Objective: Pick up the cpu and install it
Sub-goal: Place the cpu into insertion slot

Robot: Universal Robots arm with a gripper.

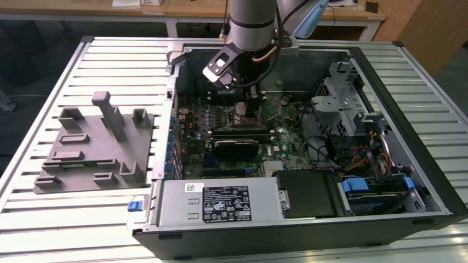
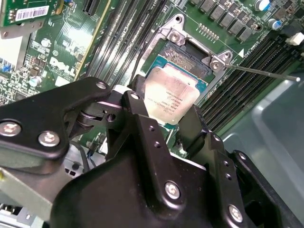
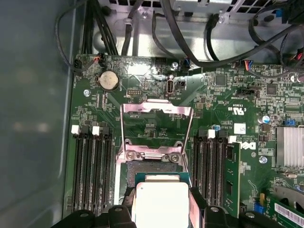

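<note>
**Colleague:** Where is the chip right now?

**Me:** It's in my hand [image 2: 166, 114]. The two fingers are drawn in narrow on opposite edges of the chip [image 2: 170, 97], silver top up. It sits over the open socket [image 2: 190, 53] on the green board [image 3: 223, 104], deep inside the computer case [image 1: 409, 183]. I can't tell whether its underside touches the socket.

**Colleague:** What worries you from here?

**Me:** Mostly alignment. In both wrist views part of the socket shows bare beyond the chip's far edge, so the chip is either raised or sitting short of it, and I can't say which. If it goes down off-centre, I think a corner could land on the contacts and bend them.

**Colleague:** Anything else?

**Me:** The grip is only on thin edges, so a slip would drop the chip crooked. The hinged metal plate [image 3: 156, 108] stands open just behind the socket, and the thin lever [image 2: 266, 72] juts out beside it. A finger could snag either one. The memory slots [image 3: 92, 166] on both sides also leave the fingers little room.
</note>
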